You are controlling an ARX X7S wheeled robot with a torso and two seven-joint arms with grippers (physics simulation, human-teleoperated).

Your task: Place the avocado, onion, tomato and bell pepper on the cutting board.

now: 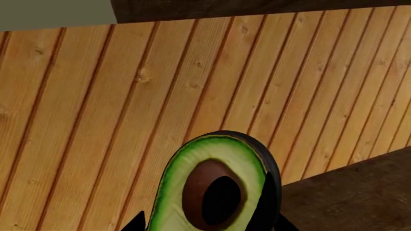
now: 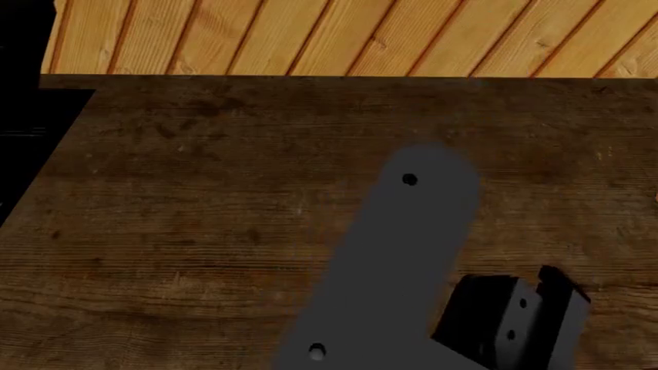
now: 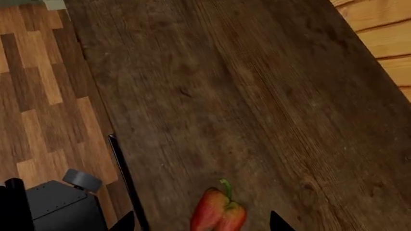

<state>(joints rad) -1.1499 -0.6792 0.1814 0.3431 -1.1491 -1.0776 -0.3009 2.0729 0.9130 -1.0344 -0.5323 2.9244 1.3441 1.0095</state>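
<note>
Avocado point(image 1: 215, 185) clamped in left pincer point(image 1: 209, 226), hanging above bench point(image 1: 353, 192). Could slip: shallow edge grip. Right pincer point(image 3: 202, 224) over bell pepper point(image 3: 218, 211), spread unclear.

The table point(image 2: 185, 193) was dark, matt, weathered wood with rough grain. The wall point(image 1: 128, 96) was light, knotty wooden planking. The avocado point(image 1: 215, 185) had smooth pale flesh, a brown pit and dark skin. The bell pepper point(image 3: 218, 214) looked smooth and faintly glossy.
</note>
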